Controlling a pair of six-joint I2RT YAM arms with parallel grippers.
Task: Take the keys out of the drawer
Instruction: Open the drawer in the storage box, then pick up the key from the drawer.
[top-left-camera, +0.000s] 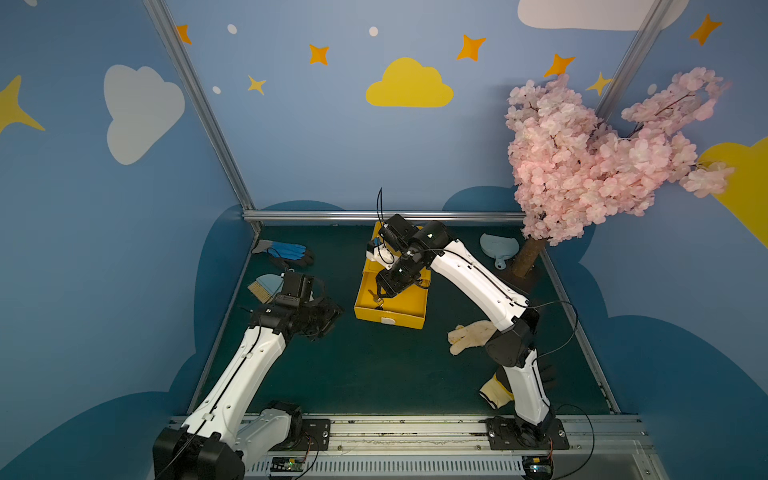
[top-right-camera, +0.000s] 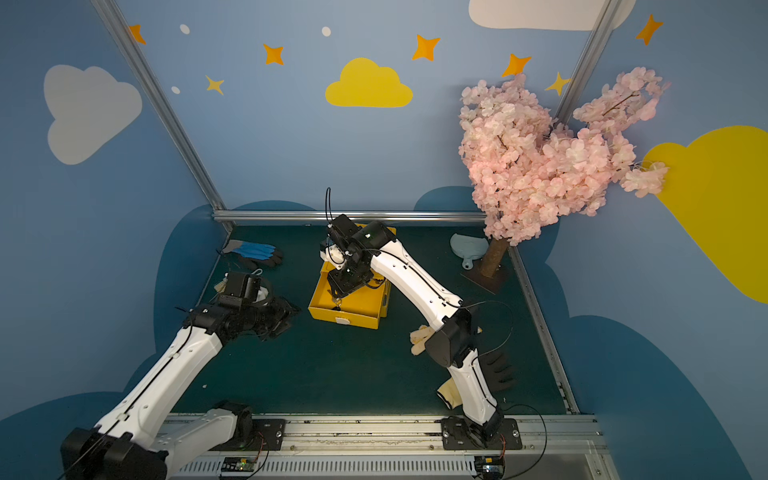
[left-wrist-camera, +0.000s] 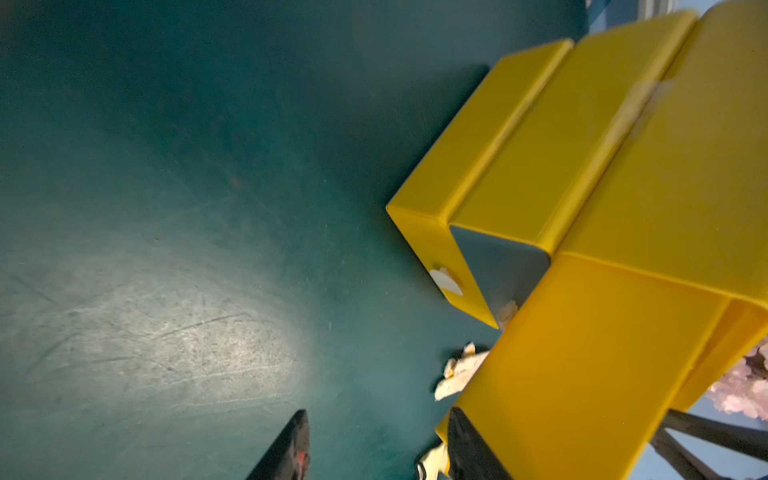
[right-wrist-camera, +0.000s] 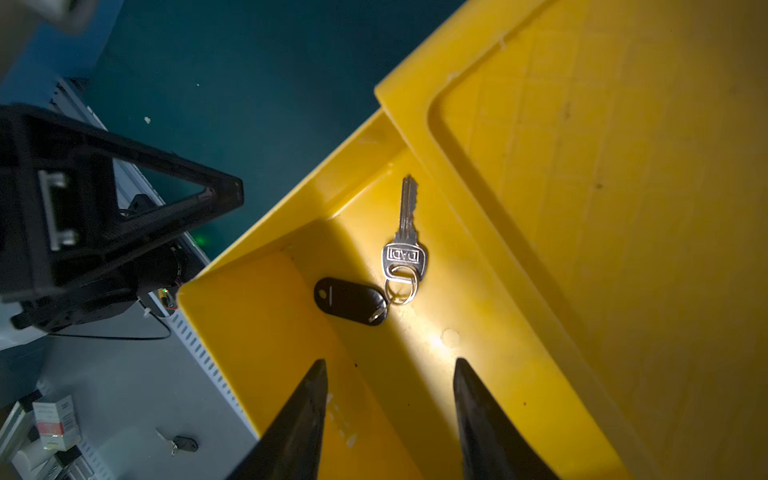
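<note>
The yellow drawer (top-left-camera: 390, 318) (top-right-camera: 345, 318) stands pulled out at the table's middle. On its floor lie the keys (right-wrist-camera: 405, 245): one silver key on a ring with a black tag (right-wrist-camera: 349, 301), also visible in both top views (top-left-camera: 377, 298) (top-right-camera: 337, 306). My right gripper (right-wrist-camera: 389, 360) (top-left-camera: 384, 294) hangs open just above them, with nothing between its fingers. My left gripper (left-wrist-camera: 378, 411) (top-left-camera: 330, 320) is open and empty over the mat, left of the drawer's front (left-wrist-camera: 428, 245). Another small key with a black tag (right-wrist-camera: 178, 444) lies on the grey surface beyond the table's front.
The yellow cabinet (right-wrist-camera: 602, 208) sits behind the drawer. A blue-and-black glove (top-left-camera: 286, 252) and a brush (top-left-camera: 264, 286) lie at the back left. A blue dustpan (top-left-camera: 498, 247) and a pink blossom tree (top-left-camera: 590, 166) stand back right. A cream glove (top-left-camera: 469, 336) lies by the right arm.
</note>
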